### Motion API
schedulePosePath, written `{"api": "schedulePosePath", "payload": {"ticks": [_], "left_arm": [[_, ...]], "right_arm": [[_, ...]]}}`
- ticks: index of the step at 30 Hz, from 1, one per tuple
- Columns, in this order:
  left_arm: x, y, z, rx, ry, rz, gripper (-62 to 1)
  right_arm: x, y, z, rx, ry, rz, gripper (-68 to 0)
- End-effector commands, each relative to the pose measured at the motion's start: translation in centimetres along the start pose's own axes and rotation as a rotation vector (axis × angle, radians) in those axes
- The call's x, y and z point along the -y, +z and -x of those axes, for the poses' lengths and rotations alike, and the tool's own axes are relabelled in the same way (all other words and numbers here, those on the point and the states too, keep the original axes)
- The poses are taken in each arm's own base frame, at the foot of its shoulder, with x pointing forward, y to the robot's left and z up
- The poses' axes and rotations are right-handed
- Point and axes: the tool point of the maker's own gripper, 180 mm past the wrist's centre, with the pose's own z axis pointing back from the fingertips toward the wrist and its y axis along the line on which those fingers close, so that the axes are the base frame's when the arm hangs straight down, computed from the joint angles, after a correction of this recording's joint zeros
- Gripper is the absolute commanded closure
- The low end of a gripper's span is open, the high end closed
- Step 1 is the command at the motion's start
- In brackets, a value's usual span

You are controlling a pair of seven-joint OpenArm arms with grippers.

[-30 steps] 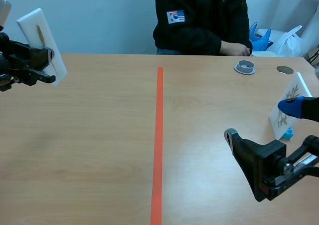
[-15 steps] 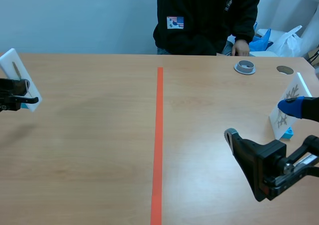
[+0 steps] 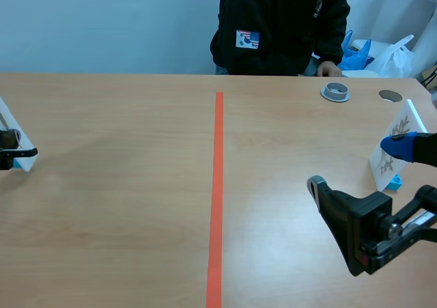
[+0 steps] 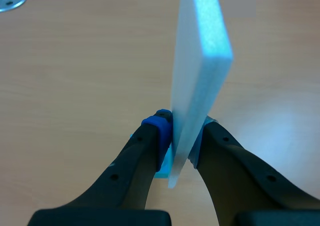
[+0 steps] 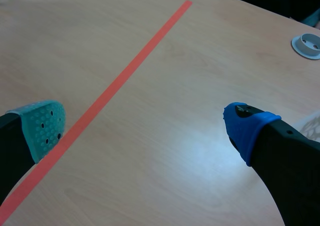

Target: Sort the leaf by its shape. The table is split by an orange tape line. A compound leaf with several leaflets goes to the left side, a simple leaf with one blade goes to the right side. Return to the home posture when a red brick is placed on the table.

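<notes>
**Scene view.** The left gripper (image 3: pixel 9 146) is at the far left edge of the table (image 3: pixel 123 205), closed on a white board (image 3: pixel 7 120), well left of the tape line (image 3: pixel 217 185). The right gripper (image 3: pixel 356 164) is on the right side with its fingers spread. Its blue fingertip (image 3: pixel 398 146) partly covers a second board (image 3: pixel 404 125) bearing a branched leaf. A grey ring (image 3: pixel 335 91) lies near a person (image 3: pixel 280 28).

**Left wrist view.** The board is edge-on, clamped between both fingers. Its leaf face cannot be read.

**Right wrist view.** The fingers are wide apart and hold nothing. The tape line runs between them, and the ring is ahead.
</notes>
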Motion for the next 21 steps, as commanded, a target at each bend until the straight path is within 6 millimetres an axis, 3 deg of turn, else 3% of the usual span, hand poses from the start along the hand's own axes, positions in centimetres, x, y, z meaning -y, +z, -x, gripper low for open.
{"api": "schedulePosePath", "payload": {"ticks": [1, 6, 13, 16, 21], "left_arm": [[0.0, -0.5, -2.0, 0.052, -0.009, 0.003, -4.2], [0.5, -0.5, -0.9, 0.017, -0.039, 0.018, -5.4], [0.9, -0.5, -0.2, -0.018, -0.052, 0.033, -20.1], [0.7, -0.5, -0.4, -0.014, -0.058, 0.031, -31.0], [0.4, -0.5, -1.9, 0.02, -0.072, 0.035, -56.8]], "right_arm": [[0.4, -0.1, -0.8, 0.028, 0.009, 0.007, -67.9], [0.4, -0.1, -0.8, 0.028, 0.009, 0.007, -67.9], [0.4, -0.1, -0.8, 0.028, 0.009, 0.007, -67.9], [0.4, -0.1, -0.8, 0.028, 0.009, 0.007, -67.9], [0.4, -0.1, -0.8, 0.028, 0.009, 0.006, -67.9]]}}
